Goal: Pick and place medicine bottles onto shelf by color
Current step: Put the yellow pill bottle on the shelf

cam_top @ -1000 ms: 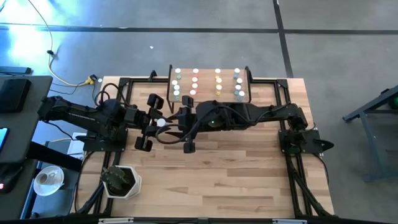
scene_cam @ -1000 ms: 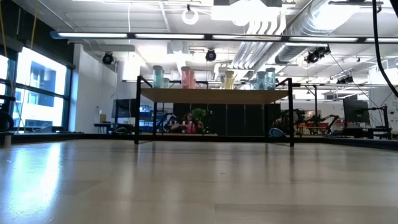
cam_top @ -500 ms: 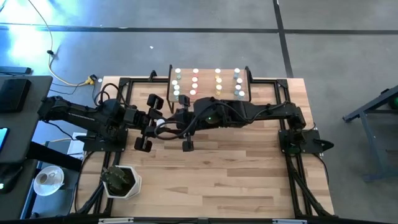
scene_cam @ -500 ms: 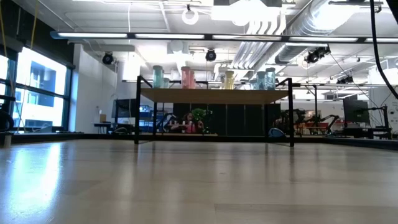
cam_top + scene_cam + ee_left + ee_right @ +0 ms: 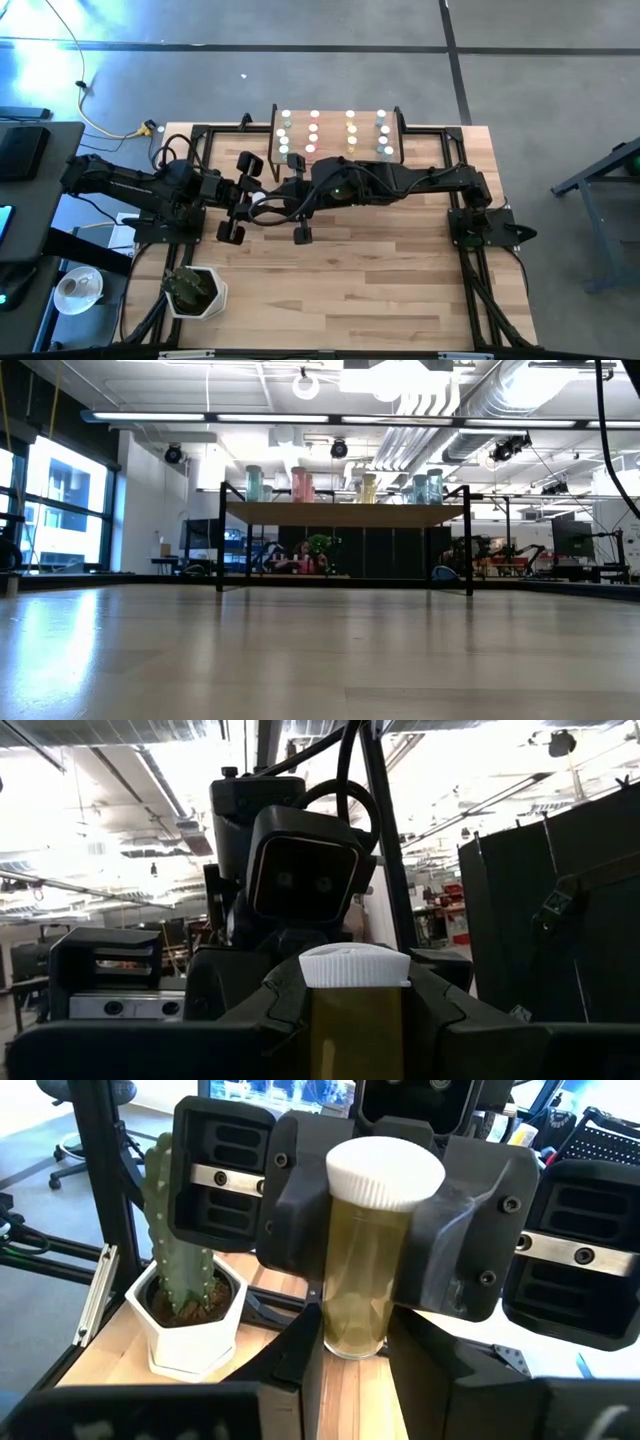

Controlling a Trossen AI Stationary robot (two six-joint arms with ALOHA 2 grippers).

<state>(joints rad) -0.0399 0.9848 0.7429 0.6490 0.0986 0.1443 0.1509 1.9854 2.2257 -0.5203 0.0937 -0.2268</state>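
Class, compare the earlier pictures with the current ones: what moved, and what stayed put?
The right gripper closed around the yellow bottle that the left gripper holds in shut jaws. No release is visible. The left gripper, the shelf and the bottles on it stayed as they were.

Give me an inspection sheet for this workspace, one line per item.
Surface: wooden table, mostly bare at the near side.
Job's things: shelf at the far edge carries capped bottles in four columns; one yellow bottle is held in mid-air over the table between the two arms.
Clutter: potted cactus at the near-left corner.
Grippers: left gripper shut on the yellow bottle; right gripper at the bottle's base, fingers either side, grip not confirmed.
Cables: yellow cable on the floor, far left.
Surroundings: open workshop hall; no people seen.
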